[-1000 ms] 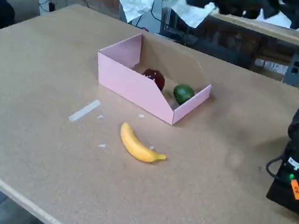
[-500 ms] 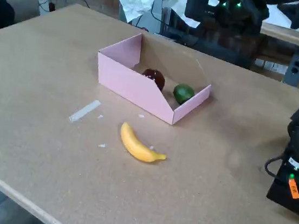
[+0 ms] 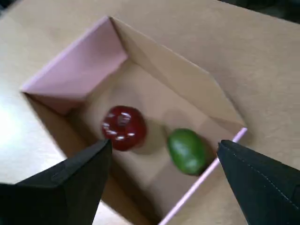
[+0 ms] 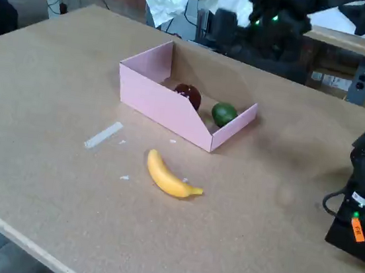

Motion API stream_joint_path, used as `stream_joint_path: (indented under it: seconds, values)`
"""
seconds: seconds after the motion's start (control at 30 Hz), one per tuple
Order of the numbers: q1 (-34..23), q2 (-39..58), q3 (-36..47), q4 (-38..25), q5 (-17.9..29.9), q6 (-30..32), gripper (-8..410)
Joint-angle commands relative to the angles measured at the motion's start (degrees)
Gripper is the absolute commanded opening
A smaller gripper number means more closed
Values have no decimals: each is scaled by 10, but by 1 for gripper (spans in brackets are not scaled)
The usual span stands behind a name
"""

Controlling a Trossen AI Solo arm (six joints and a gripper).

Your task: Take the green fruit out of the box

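The green fruit lies at the right end of the pale pink box, close to its low pink corner wall. A dark red round fruit sits beside it to the left. In the wrist view my gripper hangs above the box, open, with one black finger at lower left and the other at lower right, and nothing between them. The fixed view shows my dark arm blurred above and behind the box.
A yellow banana lies on the table in front of the box, a small white strip to its left. Black equipment stands at the right edge. Behind the table are a bench and white cloth.
My arm has come lower at the top of the fixed view, still above and behind the box. The fruits, box and banana have not moved.
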Motion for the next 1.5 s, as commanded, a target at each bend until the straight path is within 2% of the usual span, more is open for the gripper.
stream_joint_path:
  seconds: [0.0, 0.2, 0.37, 0.43, 0.7, 1.1, 1.47]
  values:
    - [-14, 37, 0, 4, 12, 1, 314]
    - [-29, 107, 0, 27, 5, 10, 314]
    - [-40, 165, 0, 98, -69, -24, 314]
    - [-43, 186, 1, 117, -83, -43, 314]
    - [-54, 219, 4, 120, -83, -127, 314]
    - [-78, 230, 4, 106, -83, -169, 314]
    - [-79, 256, 4, 141, -85, -217, 314]
